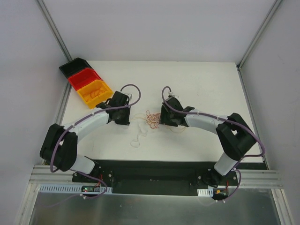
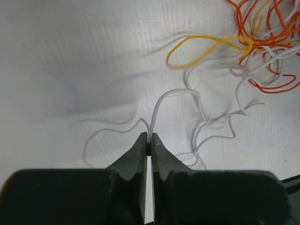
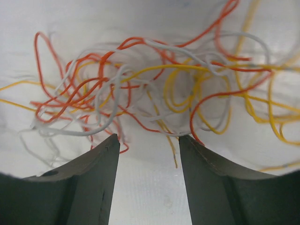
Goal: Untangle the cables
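Top: cables (image 1: 151, 119) lie tangled mid-table (image 1: 201, 84). Left wrist: left jaws clamped on a white strand (image 2: 154, 115) running off to the tangle. Right wrist: right jaws apart, orange, yellow and white loops just beyond the tips.

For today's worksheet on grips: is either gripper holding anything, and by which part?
The left gripper pinches one white cable between its fingertips, along a loose stretch outside the tangle. The right gripper stands open, holding nothing.
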